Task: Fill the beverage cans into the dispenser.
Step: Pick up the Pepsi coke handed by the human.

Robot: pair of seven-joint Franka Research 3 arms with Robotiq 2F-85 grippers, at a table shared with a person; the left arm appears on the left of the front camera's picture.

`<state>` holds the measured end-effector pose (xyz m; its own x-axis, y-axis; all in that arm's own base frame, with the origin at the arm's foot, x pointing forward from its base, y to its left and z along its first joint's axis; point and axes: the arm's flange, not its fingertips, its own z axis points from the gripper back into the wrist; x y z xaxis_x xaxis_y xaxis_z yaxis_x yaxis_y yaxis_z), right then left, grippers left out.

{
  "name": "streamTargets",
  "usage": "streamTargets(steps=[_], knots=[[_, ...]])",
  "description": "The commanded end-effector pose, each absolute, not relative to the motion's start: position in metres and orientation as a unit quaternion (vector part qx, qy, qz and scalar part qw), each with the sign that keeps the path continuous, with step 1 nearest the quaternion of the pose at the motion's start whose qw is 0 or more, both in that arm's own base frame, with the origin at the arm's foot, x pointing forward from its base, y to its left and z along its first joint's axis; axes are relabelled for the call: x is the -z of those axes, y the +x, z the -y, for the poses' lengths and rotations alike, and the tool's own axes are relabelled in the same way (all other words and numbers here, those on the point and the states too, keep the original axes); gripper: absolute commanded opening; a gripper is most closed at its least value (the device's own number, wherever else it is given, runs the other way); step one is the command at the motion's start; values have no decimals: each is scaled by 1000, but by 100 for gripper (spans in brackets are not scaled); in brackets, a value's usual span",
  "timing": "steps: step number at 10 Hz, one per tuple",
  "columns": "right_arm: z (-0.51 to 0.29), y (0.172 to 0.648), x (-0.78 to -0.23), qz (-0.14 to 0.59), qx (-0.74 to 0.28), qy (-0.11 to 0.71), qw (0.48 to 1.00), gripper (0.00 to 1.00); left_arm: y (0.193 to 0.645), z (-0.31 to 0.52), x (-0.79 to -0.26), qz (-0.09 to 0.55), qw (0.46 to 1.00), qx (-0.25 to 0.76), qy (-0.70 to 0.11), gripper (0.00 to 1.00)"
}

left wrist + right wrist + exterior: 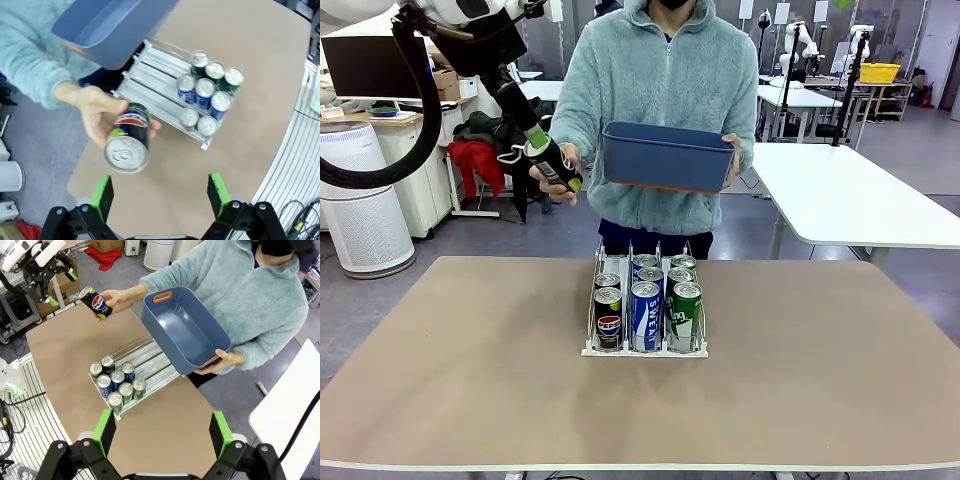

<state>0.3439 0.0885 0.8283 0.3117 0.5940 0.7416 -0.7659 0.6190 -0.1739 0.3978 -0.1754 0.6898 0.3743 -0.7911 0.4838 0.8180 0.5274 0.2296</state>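
Black Pepsi can (128,144): offered in person's hand (97,116), silver top toward left pincer (160,192), released, for handover. Right pincer (162,432): released, idle. Dispenser (645,348) on table (470,380), eight cans loaded.

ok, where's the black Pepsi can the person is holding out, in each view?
Front view: black Pepsi can upper left, in the person's hand, by the left tool.
Left wrist view: centre-left, silver top toward camera.
Right wrist view: upper left.
Shared landmark: the dispenser.
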Motion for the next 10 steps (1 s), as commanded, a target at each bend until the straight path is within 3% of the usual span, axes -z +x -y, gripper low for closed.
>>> streamTargets(steps=[1,10], knots=[[-89,344,-828,407,-423,106,803,100,403,173,-675,305,840,449,7,100],[-89,344,-828,407,-423,106,803,100,437,161,-640,323,836,443,-12,100]])
